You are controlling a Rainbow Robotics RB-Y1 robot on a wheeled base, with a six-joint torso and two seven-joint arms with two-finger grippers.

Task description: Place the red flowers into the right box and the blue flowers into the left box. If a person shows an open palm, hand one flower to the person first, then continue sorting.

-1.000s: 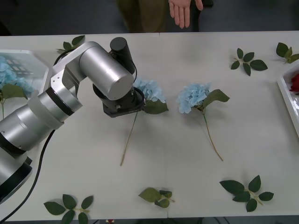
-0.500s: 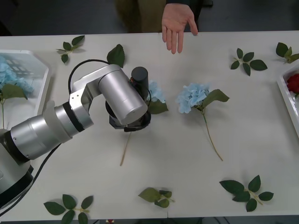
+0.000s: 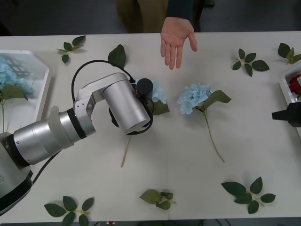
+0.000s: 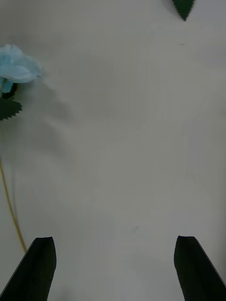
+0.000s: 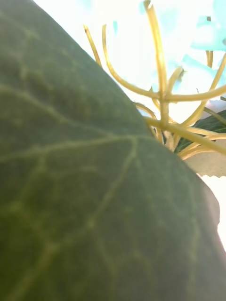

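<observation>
The left gripper is down on a blue hydrangea on the table; whether it has clamped the stem I cannot tell. I would seize below the head, then lift toward the person's open palm beyond it. The right gripper, spread, is moving in from the far right near the right box.

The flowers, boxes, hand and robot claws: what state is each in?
Person's hand: palm open, over table's far edge.
Left gripper: down on a blue flower.
Second blue flower: lying free.
Left box: holds blue flowers.
Right box: holds a red flower.
Right gripper: open, empty.
</observation>
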